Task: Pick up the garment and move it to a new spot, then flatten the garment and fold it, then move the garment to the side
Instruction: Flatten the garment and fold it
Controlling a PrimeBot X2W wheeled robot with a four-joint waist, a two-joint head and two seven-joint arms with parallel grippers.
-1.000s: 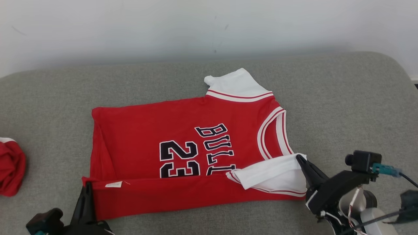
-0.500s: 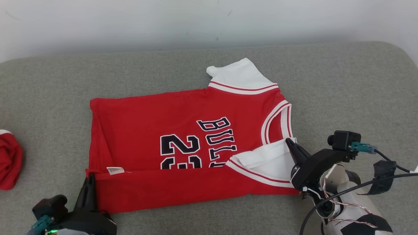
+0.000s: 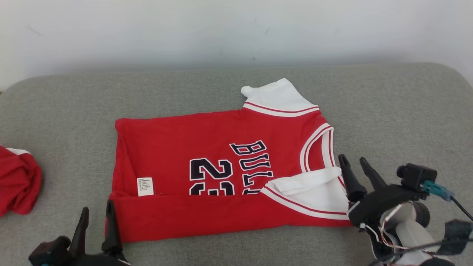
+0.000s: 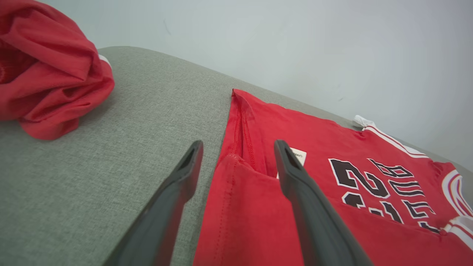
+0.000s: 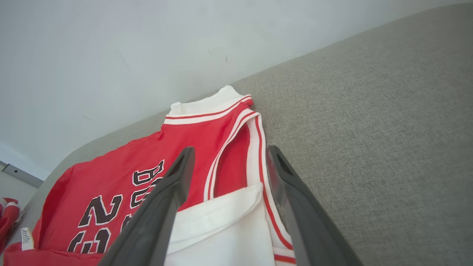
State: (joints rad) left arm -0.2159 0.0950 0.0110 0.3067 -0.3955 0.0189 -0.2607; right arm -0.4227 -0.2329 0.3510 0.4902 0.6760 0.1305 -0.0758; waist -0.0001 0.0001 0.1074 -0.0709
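Lying flat, red garment (image 3: 173,147), near edge folded over

You have two red garments on one grey cushion (image 3: 388,111): one jersey (image 3: 221,173) and one crumpled bundle (image 3: 16,181). You have two grippers, the left gripper (image 3: 98,205) and the right gripper (image 3: 353,159), with two fingers each. You have one white label (image 3: 145,186).
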